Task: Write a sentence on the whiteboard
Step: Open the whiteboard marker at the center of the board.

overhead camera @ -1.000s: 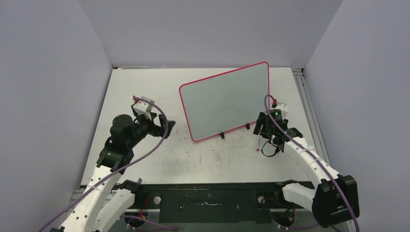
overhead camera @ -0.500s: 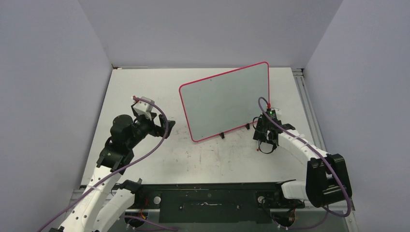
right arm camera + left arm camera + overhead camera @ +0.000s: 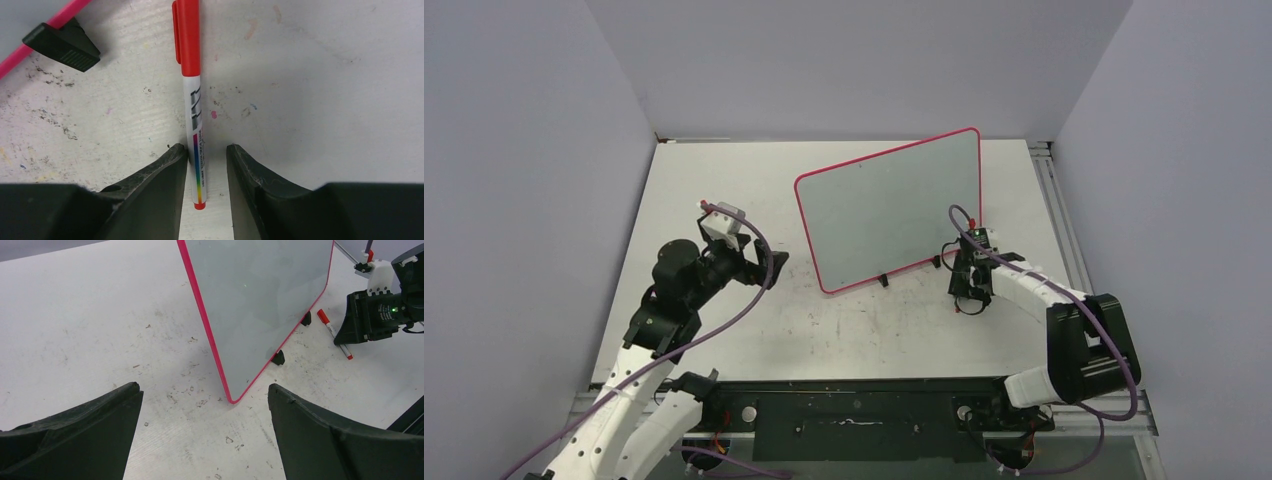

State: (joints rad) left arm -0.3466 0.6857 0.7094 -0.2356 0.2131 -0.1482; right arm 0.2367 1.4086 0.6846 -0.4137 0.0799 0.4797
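Observation:
The whiteboard (image 3: 889,205) stands tilted on two black feet at the back middle of the table, with a pink-red rim and a blank face; it also shows in the left wrist view (image 3: 260,300). No red lettering shows on it. A red-capped white marker (image 3: 192,100) lies flat on the table by the board's right foot (image 3: 62,44). My right gripper (image 3: 206,149) is down over it, jaws narrowly open astride the marker's tail end; the left finger touches it, the right stands a little apart. My left gripper (image 3: 204,390) is wide open and empty, left of the board.
The tabletop (image 3: 724,180) is scuffed white, with grey walls close on three sides. A metal rail (image 3: 1054,200) runs along the right edge. The right arm's purple cable (image 3: 969,225) loops near the board's right edge.
My right arm has brought the gripper down over the marker by the board's right foot. The left arm and the board have not moved.

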